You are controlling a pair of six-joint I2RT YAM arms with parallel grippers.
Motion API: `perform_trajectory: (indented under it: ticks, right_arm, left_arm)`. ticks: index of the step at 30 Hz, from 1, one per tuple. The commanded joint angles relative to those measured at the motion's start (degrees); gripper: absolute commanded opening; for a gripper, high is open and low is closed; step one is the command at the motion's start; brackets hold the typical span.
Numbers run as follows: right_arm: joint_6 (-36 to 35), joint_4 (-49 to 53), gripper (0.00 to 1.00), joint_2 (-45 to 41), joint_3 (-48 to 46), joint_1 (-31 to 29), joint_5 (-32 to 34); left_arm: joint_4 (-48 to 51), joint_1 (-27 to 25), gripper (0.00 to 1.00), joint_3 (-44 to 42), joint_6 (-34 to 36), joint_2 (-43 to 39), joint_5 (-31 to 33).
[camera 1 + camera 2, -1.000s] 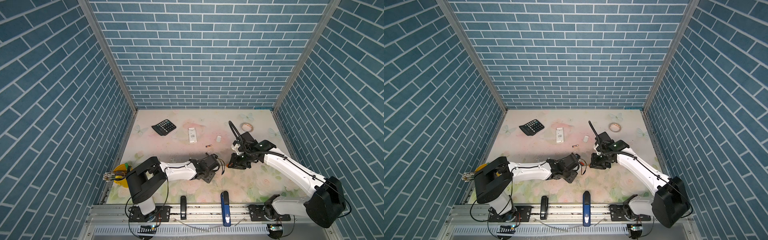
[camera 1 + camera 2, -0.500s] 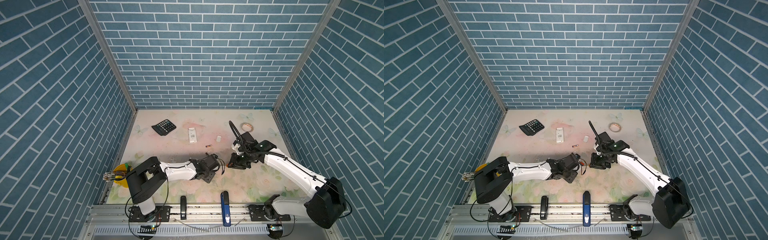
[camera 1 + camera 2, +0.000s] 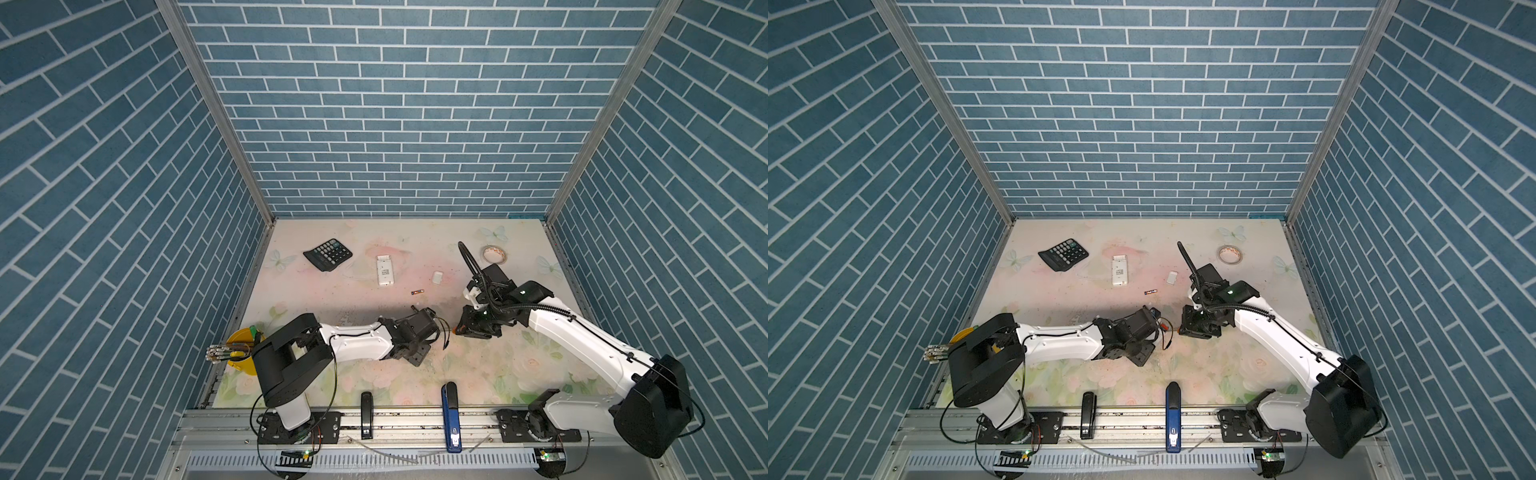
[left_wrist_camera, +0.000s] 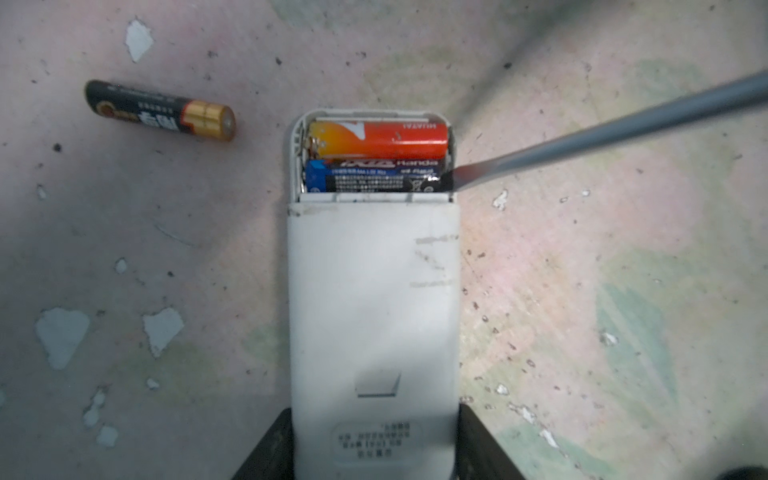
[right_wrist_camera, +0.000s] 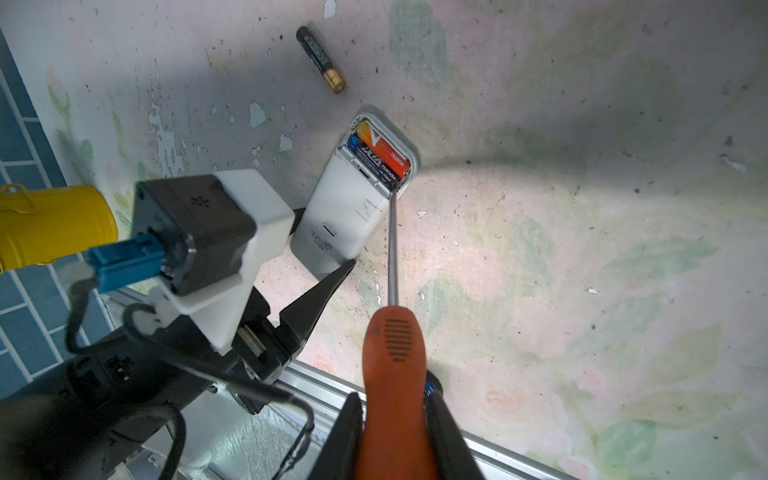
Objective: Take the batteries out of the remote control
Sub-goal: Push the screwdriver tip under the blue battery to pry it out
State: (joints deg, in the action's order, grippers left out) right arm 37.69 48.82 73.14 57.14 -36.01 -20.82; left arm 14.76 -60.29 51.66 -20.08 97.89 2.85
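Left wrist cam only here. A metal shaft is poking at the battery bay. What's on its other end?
Observer: An orange-handled screwdriver. The right gripper is shut on its handle.
Operator: Bay cover anywhere?
Observer: Maybe. A small white piece lies at the back, right of a second white remote and apart from it. Too small to confirm.
Operator: Any clutter outside my frame?
Observer: A yellow can, standing upright, at the left edge in both top views.
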Motion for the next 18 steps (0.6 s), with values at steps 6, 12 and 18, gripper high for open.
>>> perform_trajectory:
  ticks: [6,12,18]
  right_arm:
    - [-0.78,-10.19,0.0,-2.74,3.35,-0.53,-1.34]
    - [-1.33,-8.97,0.0,-3.04,4.01,-0.47,-0.24]
    - [-2.88,-7.56,0.0,-3.01,5.16,-0.29,2.25]
  left_arm:
    - [4.14,-1.64,0.27,-3.45,1.82,4.33,-4.81]
    - [4.12,-1.65,0.27,-3.85,1.66,3.98,-4.61]
    - [4.31,-1.59,0.27,-3.76,1.58,3.98,-4.36]
